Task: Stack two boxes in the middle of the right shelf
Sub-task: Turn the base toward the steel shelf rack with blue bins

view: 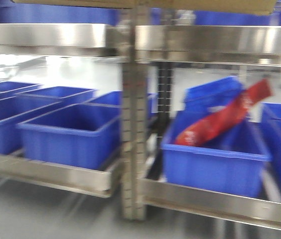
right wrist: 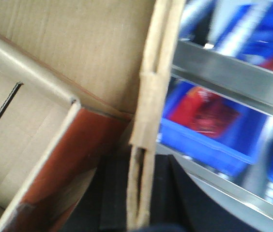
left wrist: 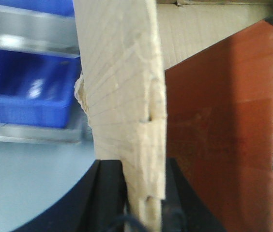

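One brown cardboard box is held up between both arms. In the front view only its bottom edge (view: pixel 180 5) shows at the top, above the steel shelf level (view: pixel 220 42). In the left wrist view my left gripper (left wrist: pixel 144 203) is shut on the box's upright side wall (left wrist: pixel 122 87), black fingers (left wrist: pixel 108 193) on either side. In the right wrist view my right gripper (right wrist: pixel 139 198) is shut on the opposite wall's edge (right wrist: pixel 151 96). The open box interior (right wrist: pixel 68 43) shows a reddish-brown inner panel (left wrist: pixel 223 145). Neither gripper appears in the front view.
Blue plastic bins (view: pixel 70 129) fill the lower rack level; one bin (view: pixel 215 159) holds a red packet (view: pixel 225 117). A steel upright post (view: pixel 133 124) divides the left and right bays. The steel shelf lip (right wrist: pixel 223 77) passes below the held box.
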